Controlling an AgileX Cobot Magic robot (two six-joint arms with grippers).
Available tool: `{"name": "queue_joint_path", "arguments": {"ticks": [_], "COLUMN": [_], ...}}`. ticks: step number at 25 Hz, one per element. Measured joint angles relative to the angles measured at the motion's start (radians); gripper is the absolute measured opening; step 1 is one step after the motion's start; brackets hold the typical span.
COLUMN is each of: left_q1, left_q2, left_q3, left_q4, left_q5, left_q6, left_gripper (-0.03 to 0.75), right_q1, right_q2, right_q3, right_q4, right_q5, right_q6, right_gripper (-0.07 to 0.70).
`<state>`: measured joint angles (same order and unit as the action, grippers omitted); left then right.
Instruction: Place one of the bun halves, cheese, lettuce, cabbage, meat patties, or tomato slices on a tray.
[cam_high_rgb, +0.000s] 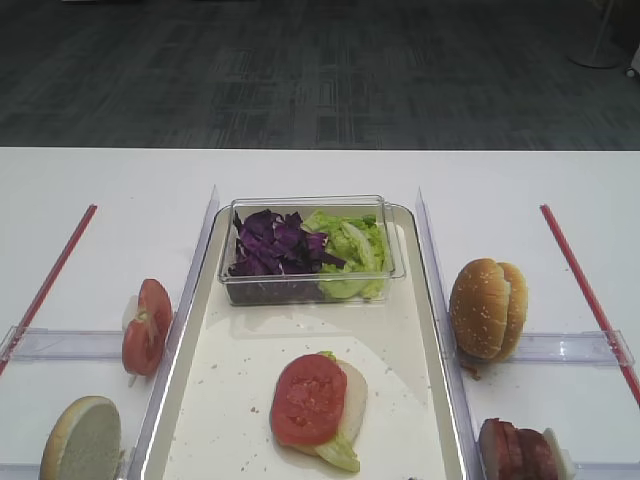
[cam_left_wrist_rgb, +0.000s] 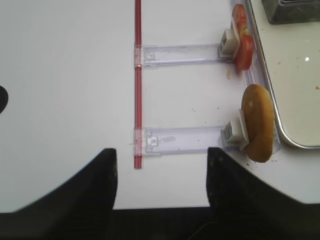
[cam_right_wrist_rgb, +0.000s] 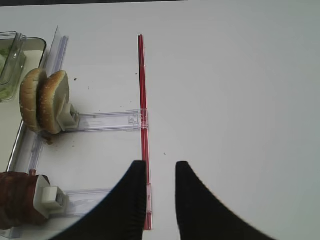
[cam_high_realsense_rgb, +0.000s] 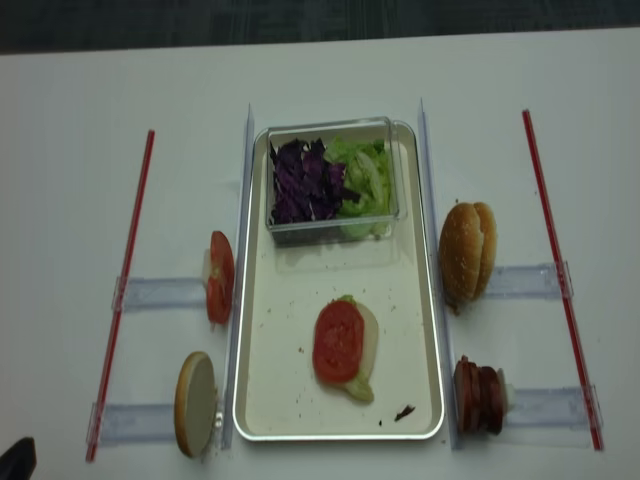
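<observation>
Exterior high is showing a tomato slice (cam_high_rgb: 308, 398) already lying on lettuce (cam_high_rgb: 340, 452) and bun on the tray (cam_high_rgb: 430, 330), while both grippers' jaws are hanging apart, left (cam_left_wrist_rgb: 161, 175) wide, right (cam_right_wrist_rgb: 160, 185) narrower, holding nothing.

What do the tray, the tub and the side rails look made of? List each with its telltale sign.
Tray: likely brushed metal, silvery reflective rim.
Tub: clear plastic, cabbage and lettuce show through its walls.
Rails: transparent plastic, probably acrylic, table visible underneath.
</observation>
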<state>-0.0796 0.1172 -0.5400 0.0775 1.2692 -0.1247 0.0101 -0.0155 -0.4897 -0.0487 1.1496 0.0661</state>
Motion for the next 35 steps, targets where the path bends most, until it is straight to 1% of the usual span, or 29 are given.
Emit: {"name": "queue_joint_path", "arguments": {"ticks": [11, 35], "left_q1": [0.000, 0.000], "left_q2": [-0.086, -0.089], "left_q3": [0.009, 0.010], "left_q4": [0.002, 0.002], "left_q5": [0.002, 0.000], "left_q6": [-0.002, -0.002], "left_gripper": [0.368, 0.367], "right_q1": [0.000, 0.000], "right_q2": [0.000, 0.000], "right_q3": [0.000, 0.000], "right_q4": [0.000, 0.000], "right_q5": [0.000, -0.002], "right_q6": [-0.004, -0.002], "right_gripper": [0.193, 0.193]}}
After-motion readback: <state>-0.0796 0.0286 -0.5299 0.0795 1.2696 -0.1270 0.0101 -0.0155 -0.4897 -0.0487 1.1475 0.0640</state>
